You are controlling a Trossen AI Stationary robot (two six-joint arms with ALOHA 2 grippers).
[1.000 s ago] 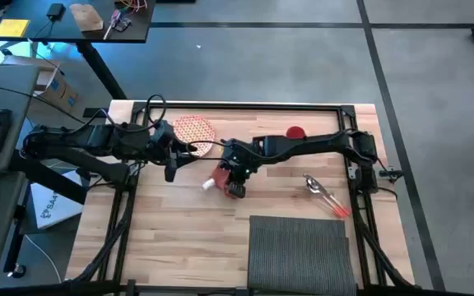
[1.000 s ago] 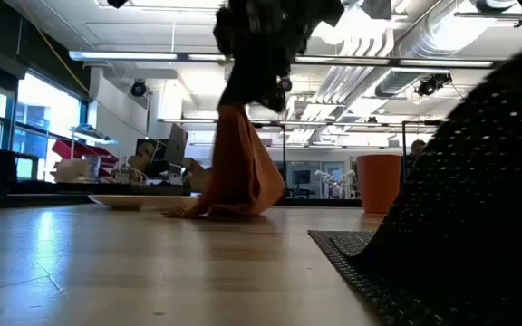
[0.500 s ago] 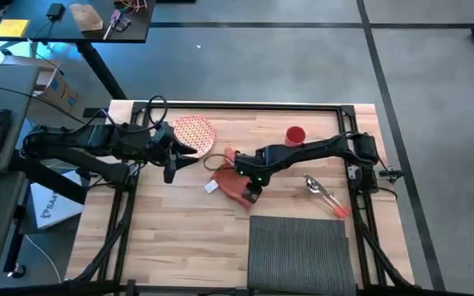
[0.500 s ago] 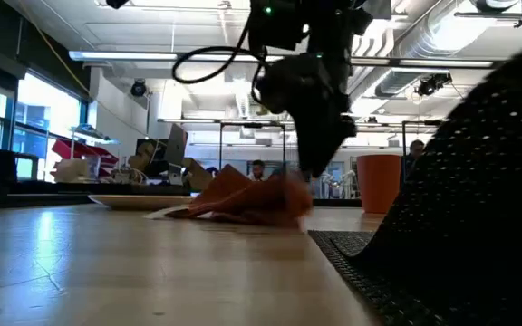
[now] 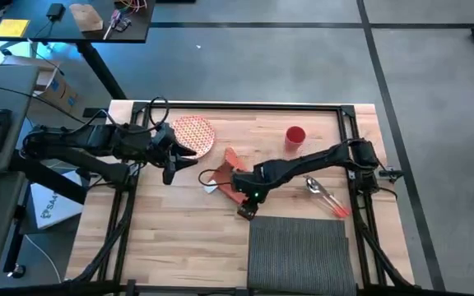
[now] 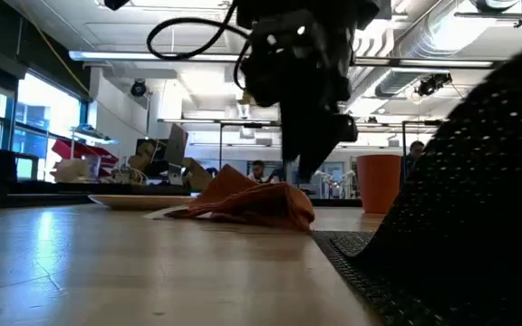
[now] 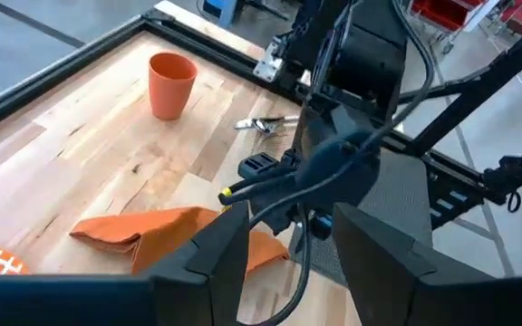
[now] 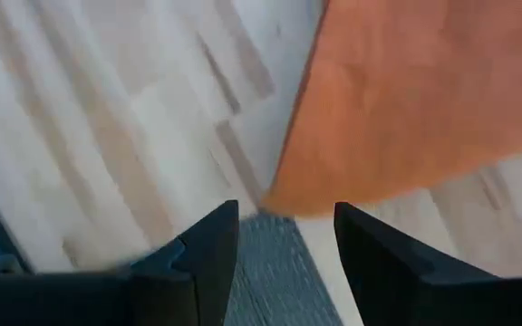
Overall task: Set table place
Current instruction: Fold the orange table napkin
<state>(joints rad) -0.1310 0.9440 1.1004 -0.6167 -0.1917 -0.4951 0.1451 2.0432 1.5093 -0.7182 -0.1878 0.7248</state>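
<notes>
An orange napkin [image 5: 229, 174] lies crumpled on the wooden table [image 5: 179, 234], its underside on the planks, between the red-patterned plate [image 5: 194, 134] and the dark grey ribbed placemat [image 5: 303, 251]. My right gripper [image 5: 245, 210] stands open just past the napkin's near end, over the placemat's far left corner [image 8: 275, 263]. In the low view it [image 6: 304, 177] hangs a little above the napkin [image 6: 247, 204]. In its own wrist view the napkin [image 8: 415, 100] lies beyond the fingertips. My left gripper [image 5: 189, 154] waits open beside the plate's near edge.
An orange cup [image 5: 295, 136] stands at the far side. Cutlery [image 5: 323, 195] lies toward the right edge, beside my right arm. A black rail frames the table. Bare planks lie left of the placemat.
My right gripper has gone down and toward the table's near edge with the napkin. The napkin hung below it a second ago; now it lies crumpled on the planks, and the gripper stands clear of it past its near end.
</notes>
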